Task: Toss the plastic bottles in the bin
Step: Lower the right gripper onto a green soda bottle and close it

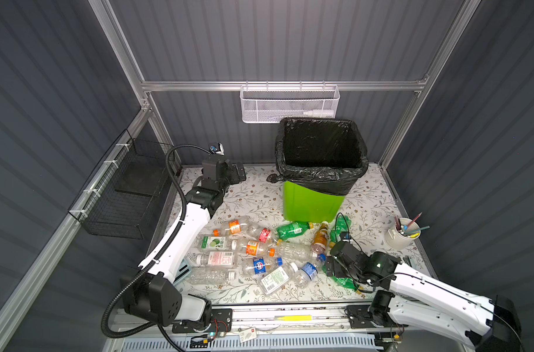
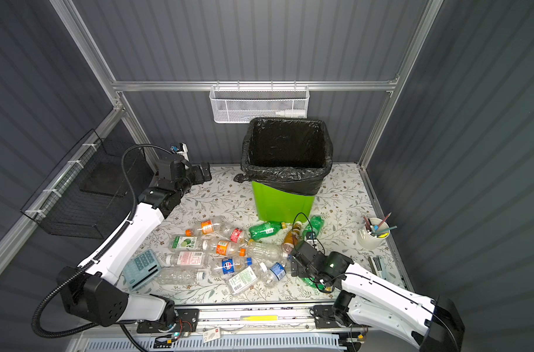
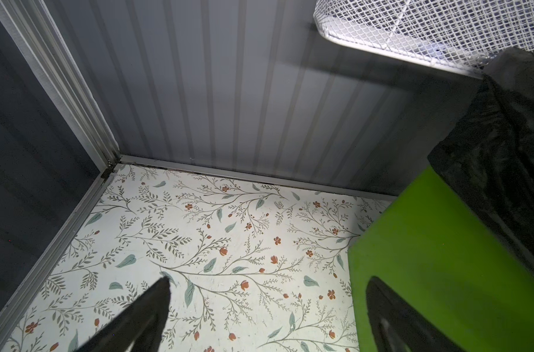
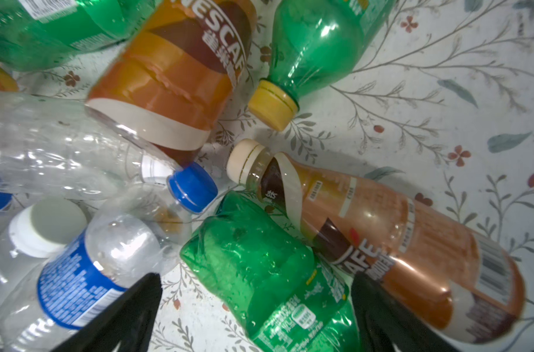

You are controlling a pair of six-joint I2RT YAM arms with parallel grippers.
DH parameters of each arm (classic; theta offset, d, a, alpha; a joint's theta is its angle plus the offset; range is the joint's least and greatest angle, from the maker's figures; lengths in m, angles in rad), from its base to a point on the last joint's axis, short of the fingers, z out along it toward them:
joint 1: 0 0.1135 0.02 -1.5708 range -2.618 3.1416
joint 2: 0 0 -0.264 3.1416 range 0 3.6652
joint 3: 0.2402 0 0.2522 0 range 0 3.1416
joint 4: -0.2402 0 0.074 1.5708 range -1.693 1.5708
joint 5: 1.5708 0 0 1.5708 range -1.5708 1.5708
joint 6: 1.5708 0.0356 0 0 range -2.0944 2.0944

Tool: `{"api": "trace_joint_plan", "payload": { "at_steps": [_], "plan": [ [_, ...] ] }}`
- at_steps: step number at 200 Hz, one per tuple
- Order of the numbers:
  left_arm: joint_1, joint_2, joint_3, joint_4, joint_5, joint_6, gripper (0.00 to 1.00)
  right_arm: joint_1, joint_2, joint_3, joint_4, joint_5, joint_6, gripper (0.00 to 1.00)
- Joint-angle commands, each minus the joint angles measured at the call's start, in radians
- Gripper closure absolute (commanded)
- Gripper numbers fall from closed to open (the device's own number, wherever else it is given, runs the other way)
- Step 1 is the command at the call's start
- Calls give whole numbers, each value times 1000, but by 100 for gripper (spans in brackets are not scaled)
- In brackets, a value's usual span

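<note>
Several plastic bottles point(image 1: 253, 253) point(image 2: 226, 253), clear, green and amber, lie in a heap on the flowered table in front of the bin point(image 1: 311, 204) point(image 2: 282, 201). The bin is bright green with a black bag over its rim. My right gripper point(image 1: 328, 266) point(image 4: 256, 277) hangs open over the heap's right end. Its jaws straddle a crushed green bottle point(image 4: 259, 259) without closing on it. An amber coffee bottle point(image 4: 396, 243) lies beside that one. My left gripper point(image 1: 240, 173) point(image 3: 268, 282) is open and empty near the back wall, left of the bin point(image 3: 442, 259).
A white mesh basket point(image 1: 290, 103) hangs on the back rail above the bin. A black wire basket point(image 1: 122, 195) is fixed to the left wall. A white cup of pens point(image 1: 404, 233) stands at the right edge. A pale calculator point(image 2: 141, 268) lies by the left arm.
</note>
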Motion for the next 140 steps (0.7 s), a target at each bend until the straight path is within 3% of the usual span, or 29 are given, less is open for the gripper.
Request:
{"api": "trace_joint_plan", "payload": {
  "at_steps": [1, 103, 140],
  "plan": [
    [4, 12, -10, -10, 14, -15, 0, 5, 17, -29, 13, 15, 20, 1],
    [5, 19, -10, -11, 17, -20, 0, 10, 273, -28, 95, -87, -29, 1],
    [5, 24, -11, -9, 14, -20, 0, 9, 282, -50, 99, -101, -4, 13]
  ]
}}
